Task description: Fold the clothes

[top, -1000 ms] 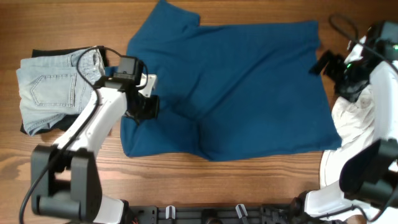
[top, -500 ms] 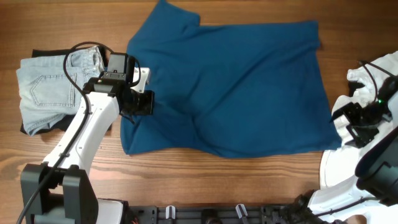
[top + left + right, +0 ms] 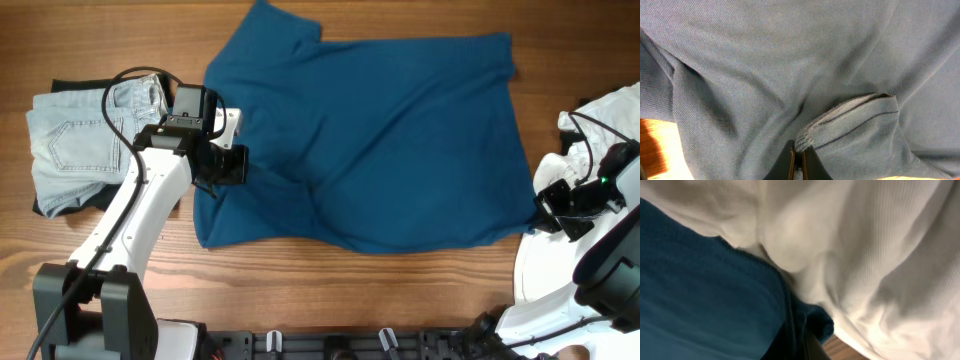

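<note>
In the overhead view, the dark blue polo shirt is seen spread flat across the middle of the table. The left gripper is set at its 9 o'clock edge and the right gripper at its 4 o'clock corner. Pale denim is stacked on a black garment at 9 o'clock, and a white garment lies at 3 o'clock.

In the left wrist view, a ribbed hem of the polo shirt is pinched between the closed fingers of the left gripper at 6 o'clock.

In the right wrist view, the fingers of the right gripper are pressed narrowly on the polo shirt corner, and the white garment is seen touching it.

Garments: one dark blue polo shirt; one pale denim garment; one black garment; one white heap, piece count unclear. Two arms. Two grippers: left gripper, right gripper. One wooden table.
</note>
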`<state>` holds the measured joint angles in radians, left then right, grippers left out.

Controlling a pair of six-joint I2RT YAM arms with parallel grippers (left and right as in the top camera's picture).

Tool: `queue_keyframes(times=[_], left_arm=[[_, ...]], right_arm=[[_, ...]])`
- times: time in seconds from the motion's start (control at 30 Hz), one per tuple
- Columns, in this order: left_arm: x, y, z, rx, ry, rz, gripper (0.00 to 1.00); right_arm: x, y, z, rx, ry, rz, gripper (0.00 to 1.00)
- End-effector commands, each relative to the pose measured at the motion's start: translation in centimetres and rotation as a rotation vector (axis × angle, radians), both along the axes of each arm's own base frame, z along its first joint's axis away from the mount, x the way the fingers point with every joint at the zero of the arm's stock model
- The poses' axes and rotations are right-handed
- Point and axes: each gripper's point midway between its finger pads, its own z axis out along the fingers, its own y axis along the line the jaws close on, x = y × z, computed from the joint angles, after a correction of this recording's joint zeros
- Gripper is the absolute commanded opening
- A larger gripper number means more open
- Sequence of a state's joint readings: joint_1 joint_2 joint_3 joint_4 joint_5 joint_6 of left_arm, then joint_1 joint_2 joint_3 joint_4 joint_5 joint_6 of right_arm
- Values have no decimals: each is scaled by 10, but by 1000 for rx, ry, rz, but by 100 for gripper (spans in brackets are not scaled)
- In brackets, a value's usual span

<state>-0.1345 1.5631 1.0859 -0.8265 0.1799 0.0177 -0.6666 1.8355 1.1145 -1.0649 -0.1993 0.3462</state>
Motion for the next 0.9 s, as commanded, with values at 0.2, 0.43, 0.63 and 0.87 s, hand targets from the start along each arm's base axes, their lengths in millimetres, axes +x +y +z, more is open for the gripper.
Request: queue_keyframes(times=[0.2,0.43,0.63,0.87], left_arm=[[4,13,45,56,-85,28,4],[14,25,57,119,-164,55,4],[47,30,74,144,-317,83,4],[76,26,94,138,-463,62,4]], right_arm=[[45,-11,80,-85,-297,5,4],[94,-9,97,-61,-509,-40,4],[124,1,103,-102,-577,-26,4],[141,-16,107,-220,-602,-83,4]])
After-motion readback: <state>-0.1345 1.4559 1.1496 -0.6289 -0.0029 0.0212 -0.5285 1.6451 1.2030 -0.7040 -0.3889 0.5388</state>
